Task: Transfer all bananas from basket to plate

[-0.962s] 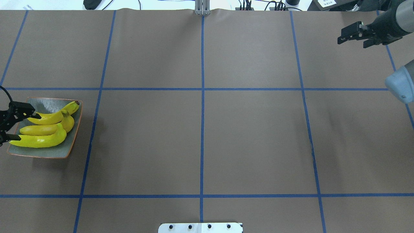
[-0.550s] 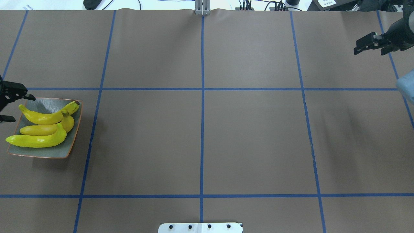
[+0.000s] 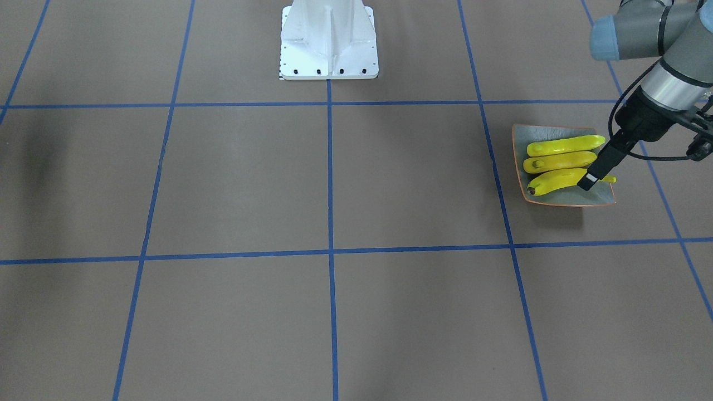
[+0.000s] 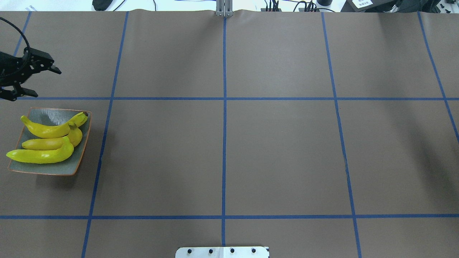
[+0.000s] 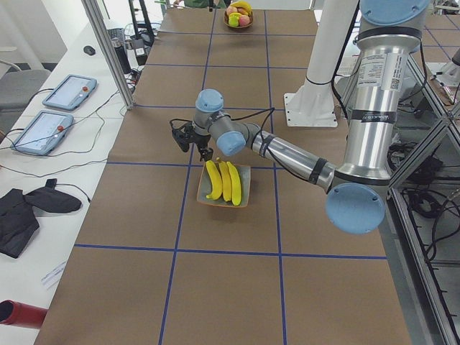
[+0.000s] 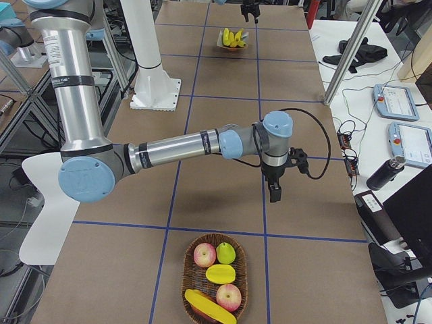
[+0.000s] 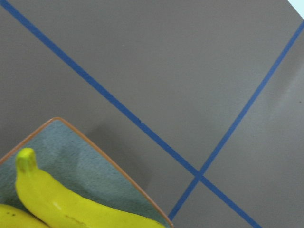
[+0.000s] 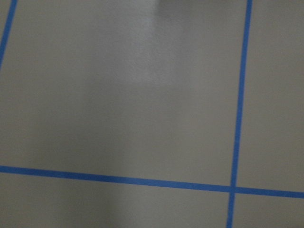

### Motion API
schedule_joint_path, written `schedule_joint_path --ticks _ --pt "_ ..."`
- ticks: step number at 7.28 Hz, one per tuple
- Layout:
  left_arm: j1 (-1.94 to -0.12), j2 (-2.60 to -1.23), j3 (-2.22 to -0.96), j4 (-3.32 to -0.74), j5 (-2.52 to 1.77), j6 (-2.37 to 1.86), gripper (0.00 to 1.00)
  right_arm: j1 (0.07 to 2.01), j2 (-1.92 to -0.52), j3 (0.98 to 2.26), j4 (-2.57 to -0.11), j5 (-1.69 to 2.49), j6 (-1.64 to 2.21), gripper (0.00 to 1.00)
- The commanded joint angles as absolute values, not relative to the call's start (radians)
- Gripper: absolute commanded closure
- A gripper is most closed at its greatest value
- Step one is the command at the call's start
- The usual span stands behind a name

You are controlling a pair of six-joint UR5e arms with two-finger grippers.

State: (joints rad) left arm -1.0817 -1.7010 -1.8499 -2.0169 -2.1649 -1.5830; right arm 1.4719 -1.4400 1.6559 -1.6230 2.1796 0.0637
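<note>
Three yellow bananas lie side by side on the square grey-green plate at the table's left end; they also show in the front view as bananas on the plate. My left gripper hangs open and empty, raised just beyond the plate's far edge. A wicker basket at the right end holds one banana among other fruit. My right gripper hovers over bare table a little past the basket; it is open.
Apples and a yellow-green fruit share the basket. The robot's white base stands mid-table at the near edge. Brown paper with blue tape lines covers the table between plate and basket. Tablets and cables lie on a side bench.
My left gripper, open throughout, has pulled off the bananas and moved to the far side of the plate. My right gripper has slid out of the overhead view to the right.
</note>
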Motion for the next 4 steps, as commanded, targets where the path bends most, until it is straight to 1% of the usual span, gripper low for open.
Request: schedule_joint_path --ticks 1,3,4 --pt "-1.078 -1.766 -1.812 -2.006 -2.164 -1.582 0.00 1.641 -1.465 1.599 -1.788 2.178 -0.154 0.00" --pt "-1.078 -1.802 -1.798 -2.006 -2.163 -1.585 0.00 1.709 -1.520 1.487 -1.781 2.175 -0.225 0.00" --pt "-1.078 -1.809 -1.796 -2.006 -2.161 -1.585 0.00 1.741 -1.541 1.458 -1.779 2.163 -0.253 0.00"
